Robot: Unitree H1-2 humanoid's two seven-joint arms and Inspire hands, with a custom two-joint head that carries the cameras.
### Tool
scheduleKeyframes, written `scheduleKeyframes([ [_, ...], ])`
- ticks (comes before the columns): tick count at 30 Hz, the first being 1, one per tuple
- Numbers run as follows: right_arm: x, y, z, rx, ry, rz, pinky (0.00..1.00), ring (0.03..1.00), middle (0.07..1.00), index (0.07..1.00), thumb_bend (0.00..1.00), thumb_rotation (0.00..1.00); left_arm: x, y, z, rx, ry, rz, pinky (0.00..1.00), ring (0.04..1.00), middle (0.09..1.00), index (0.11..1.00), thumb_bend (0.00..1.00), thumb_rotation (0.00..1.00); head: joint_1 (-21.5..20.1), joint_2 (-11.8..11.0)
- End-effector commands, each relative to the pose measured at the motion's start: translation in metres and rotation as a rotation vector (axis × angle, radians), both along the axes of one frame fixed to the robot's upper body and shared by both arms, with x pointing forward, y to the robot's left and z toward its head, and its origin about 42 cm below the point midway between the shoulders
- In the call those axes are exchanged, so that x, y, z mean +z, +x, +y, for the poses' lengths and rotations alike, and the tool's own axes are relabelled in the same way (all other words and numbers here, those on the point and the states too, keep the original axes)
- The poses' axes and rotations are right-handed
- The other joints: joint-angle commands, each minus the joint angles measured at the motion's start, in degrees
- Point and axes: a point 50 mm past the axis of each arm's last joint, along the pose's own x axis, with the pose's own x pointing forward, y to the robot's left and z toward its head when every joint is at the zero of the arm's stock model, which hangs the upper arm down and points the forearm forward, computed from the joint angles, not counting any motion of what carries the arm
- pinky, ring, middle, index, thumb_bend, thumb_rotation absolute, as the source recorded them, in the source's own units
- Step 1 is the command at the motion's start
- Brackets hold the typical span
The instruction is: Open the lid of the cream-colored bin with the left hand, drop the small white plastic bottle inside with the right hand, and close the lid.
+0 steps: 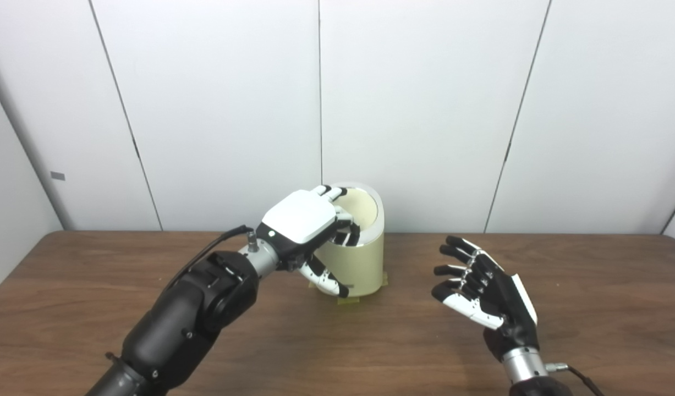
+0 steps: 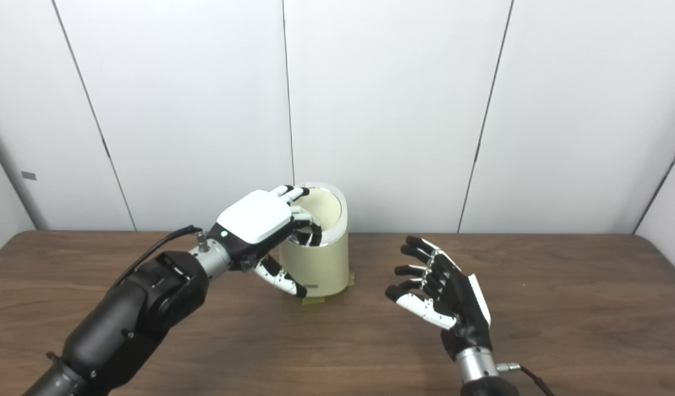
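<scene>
**Left hand at the lid of the bin, right hand empty**

Nearest the camera on the left, the black, glossy left forearm rises from the bottom edge to the left hand (image 1: 303, 226), whose back is a smooth white plate. Its fingers (image 1: 331, 192) are curled over the top rim of the cream-colored bin (image 1: 359, 264) and against the lid; whether they actually clamp the lid or only rest on it cannot be told. The thumb (image 1: 327, 281), white with black pads, points down across the bin's front wall, close to or touching it.

That bin is a short, matte, round-sided cylinder standing upright on the wooden table (image 1: 370, 346), at the middle near the far edge. Its lid (image 1: 366, 208) is set in the slanted top, showing a pale cream face ringed by a lighter rim. Small yellowish tape tabs (image 1: 348, 300) show at the foot of the bin.

Further right and well apart from the bin, the right hand (image 2: 439, 294) hovers above the table with its palm turned leftward, its black fingers (image 2: 420, 245) spread apart and holding nothing. A thin cable leaves its metal wrist.

Dark brown wood grain runs along the tabletop. Behind it stands a wall of plain white panels (image 1: 425, 110) with narrow dark seams.

No small white plastic bottle is visible in either view.
</scene>
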Motion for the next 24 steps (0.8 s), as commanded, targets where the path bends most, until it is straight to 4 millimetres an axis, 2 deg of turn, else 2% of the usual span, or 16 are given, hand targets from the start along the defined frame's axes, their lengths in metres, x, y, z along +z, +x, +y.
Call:
scheduleKeyframes([
  [1, 0.024, 0.008, 0.001, 0.005, 0.009, -0.093, 0.50, 0.636, 0.775, 0.760, 0.82, 0.25, -0.009, 0.002, 0.001, 0.017, 0.055, 0.068, 1.00, 0.998, 0.780, 0.755, 1.00, 0.37, 0.0, 0.0],
  [4, 0.024, 0.008, 0.001, 0.001, -0.001, -0.096, 0.49, 0.637, 0.773, 0.760, 0.81, 0.25, -0.003, 0.003, 0.004, 0.017, 0.029, 0.061, 1.00, 0.999, 0.787, 0.758, 1.00, 0.38, 0.0, 0.0],
  [9, 0.024, 0.008, 0.001, -0.002, -0.006, -0.094, 0.49, 0.632, 0.772, 0.760, 0.80, 0.25, 0.022, -0.004, 0.012, 0.016, -0.071, -0.038, 1.00, 0.967, 0.787, 0.763, 0.96, 0.37, -0.1, 0.0],
  [12, 0.023, 0.008, 0.000, -0.006, -0.011, -0.093, 0.49, 0.633, 0.777, 0.763, 0.81, 0.27, 0.038, -0.012, 0.020, 0.027, -0.204, -0.111, 1.00, 0.935, 0.775, 0.749, 0.89, 0.34, 0.0, 0.0],
  [15, 0.022, 0.009, -0.003, -0.011, -0.015, -0.092, 0.50, 0.637, 0.779, 0.764, 0.82, 0.27, 0.047, -0.023, 0.033, 0.043, -0.444, -0.120, 1.00, 0.920, 0.791, 0.751, 0.79, 0.30, -0.1, 0.1],
  [17, 0.022, 0.010, -0.004, -0.011, -0.014, -0.091, 0.50, 0.637, 0.777, 0.762, 0.82, 0.28, 0.044, -0.031, 0.042, 0.059, -0.639, -0.099, 0.82, 0.888, 0.795, 0.747, 0.77, 0.28, 0.0, 0.0],
  [18, 0.021, 0.010, -0.004, -0.010, -0.015, -0.092, 0.50, 0.635, 0.776, 0.763, 0.83, 0.28, 0.041, -0.035, 0.046, 0.069, -0.729, -0.094, 0.72, 0.841, 0.793, 0.755, 0.75, 0.25, 0.1, 0.0],
  [20, 0.021, 0.010, -0.005, -0.009, -0.013, -0.093, 0.50, 0.636, 0.776, 0.764, 0.83, 0.28, 0.032, -0.042, 0.053, 0.089, -0.898, -0.071, 0.67, 0.808, 0.791, 0.763, 0.74, 0.24, 0.2, 0.1],
  [24, 0.020, 0.009, -0.006, -0.011, -0.007, -0.093, 0.50, 0.637, 0.773, 0.762, 0.83, 0.26, 0.006, -0.058, 0.067, 0.157, -1.210, 0.044, 0.68, 0.809, 0.796, 0.801, 0.71, 0.15, 0.2, 0.1],
])
